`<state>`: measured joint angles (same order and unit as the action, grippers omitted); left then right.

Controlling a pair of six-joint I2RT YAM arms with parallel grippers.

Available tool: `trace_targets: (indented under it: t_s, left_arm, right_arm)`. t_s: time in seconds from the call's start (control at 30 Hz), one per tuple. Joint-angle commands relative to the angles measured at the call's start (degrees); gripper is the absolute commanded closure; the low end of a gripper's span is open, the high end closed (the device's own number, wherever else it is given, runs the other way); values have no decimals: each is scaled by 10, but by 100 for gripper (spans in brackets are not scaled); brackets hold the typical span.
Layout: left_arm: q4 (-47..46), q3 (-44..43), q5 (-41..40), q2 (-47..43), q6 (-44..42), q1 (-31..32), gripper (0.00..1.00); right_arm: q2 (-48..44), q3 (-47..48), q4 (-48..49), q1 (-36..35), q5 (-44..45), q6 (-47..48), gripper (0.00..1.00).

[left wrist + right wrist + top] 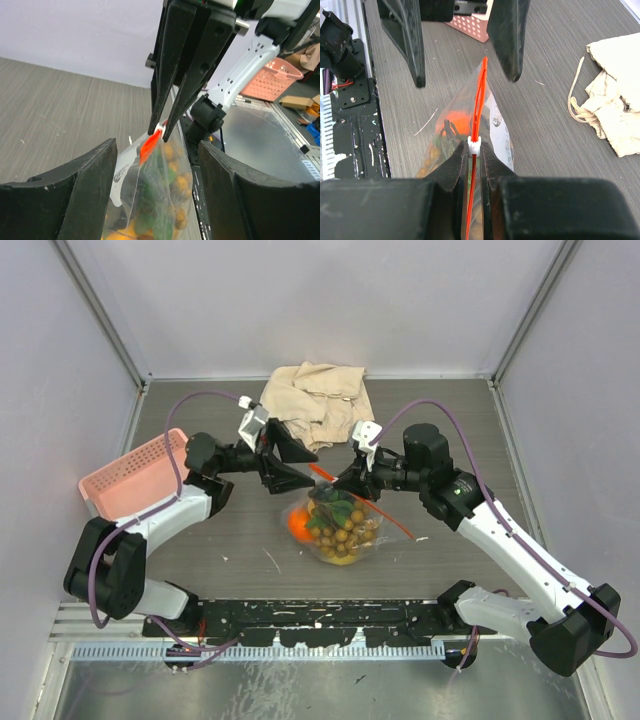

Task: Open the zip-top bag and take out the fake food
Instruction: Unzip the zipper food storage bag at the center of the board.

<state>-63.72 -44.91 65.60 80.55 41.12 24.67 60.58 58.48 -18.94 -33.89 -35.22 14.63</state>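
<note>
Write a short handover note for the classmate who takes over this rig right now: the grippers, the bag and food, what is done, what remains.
Left gripper: open, fingers apart on either side of the far end of the zip strip.
Right gripper: shut on the strip at its white slider.
The zip-top bag is held up by its zip edge, with the fake food all inside.
Done: zip edge gripped. Whether the zip has begun to part, I cannot tell.
Left: open the zip and take the food out.

Bright, even overhead light leaves only faint, soft shadows on the table [230, 550]. The top view is sharp; both wrist views blur their own near fingers [65, 200].
</note>
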Motion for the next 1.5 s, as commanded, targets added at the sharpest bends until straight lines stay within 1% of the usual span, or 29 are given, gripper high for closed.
trace_targets:
  t_s: [0.0, 0.07, 0.2, 0.27, 0.33, 0.5, 0.57, 0.6, 0.67, 0.77, 0.8, 0.83, 0.9, 0.93, 1.07, 1.47]
  left_arm:
    - [137, -22, 13, -24, -126, 19, 34]
    - [160, -28, 14, -21, -140, 28, 37]
    - [169, -38, 20, -12, -142, 39, 47]
    - [170, -40, 20, -8, -138, 41, 51]
    - [170, -44, 21, -7, -134, 43, 53]
    - [165, -46, 10, -9, -128, 45, 53]
    - [163, -47, 6, -10, -124, 46, 55]
    - [163, -47, 5, -9, -122, 47, 59]
    - [163, -48, 3, -7, -116, 47, 70]
    - [163, -47, -2, -8, -113, 49, 75]
    - [162, -47, -2, -9, -113, 49, 78]
    - [162, -48, -2, -8, -113, 50, 83]
    - [162, -48, 2, -9, -113, 50, 98]
    - [162, -48, 3, -10, -113, 49, 100]
    - [162, -46, 10, -14, -116, 48, 100]
    - [151, -57, 6, -20, -109, 3, 100]
  right_arm:
    - [-12, 8, 19, 1, -17, -6, 99]
    - [-9, 9, 20, 1, -19, -6, 99]
    - [-5, 9, 22, 2, -20, -7, 99]
    - [-5, 8, 22, 1, -20, -7, 99]
    - [-7, 8, 22, 1, -20, -7, 99]
    - [-6, 7, 22, 1, -21, -7, 99]
    - [-6, 8, 22, 1, -21, -7, 99]
    - [-6, 7, 22, 2, -22, -7, 99]
    - [-6, 7, 22, 2, -23, -7, 99]
    - [-7, 5, 22, 1, -23, -7, 99]
    - [-7, 5, 22, 2, -23, -7, 99]
    - [-7, 5, 21, 1, -23, -7, 99]
    - [-7, 5, 22, 2, -23, -7, 99]
    - [-8, 5, 22, 1, -23, -7, 99]
    - [-13, 4, 20, 1, -17, -7, 99]
    - [-20, 1, 18, 1, -16, -5, 99]
